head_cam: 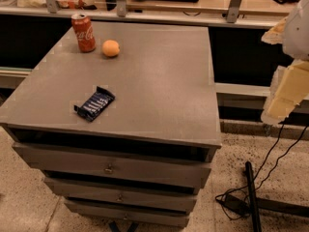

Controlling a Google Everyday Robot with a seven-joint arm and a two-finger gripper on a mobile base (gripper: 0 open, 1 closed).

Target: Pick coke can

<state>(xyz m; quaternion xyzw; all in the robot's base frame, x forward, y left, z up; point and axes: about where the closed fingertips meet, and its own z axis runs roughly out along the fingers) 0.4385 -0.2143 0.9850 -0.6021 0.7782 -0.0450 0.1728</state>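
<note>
Tool (287,92): at right edge of frame, off the surface (159,81); open.
Coke can (83,32): upright, upper left, orange (111,48) just beside.
Risk: can toppled or orange knocked by a misjudged reach.

light: dim, warm — soft shadows | glare: gripper (286,92) washed pale at right edge

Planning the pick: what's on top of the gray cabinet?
Coke can upright at back left, orange beside it, blue snack wrapper nearer the front. The gripper is beyond the cabinet's right edge. Drawer contents are hidden.
</note>
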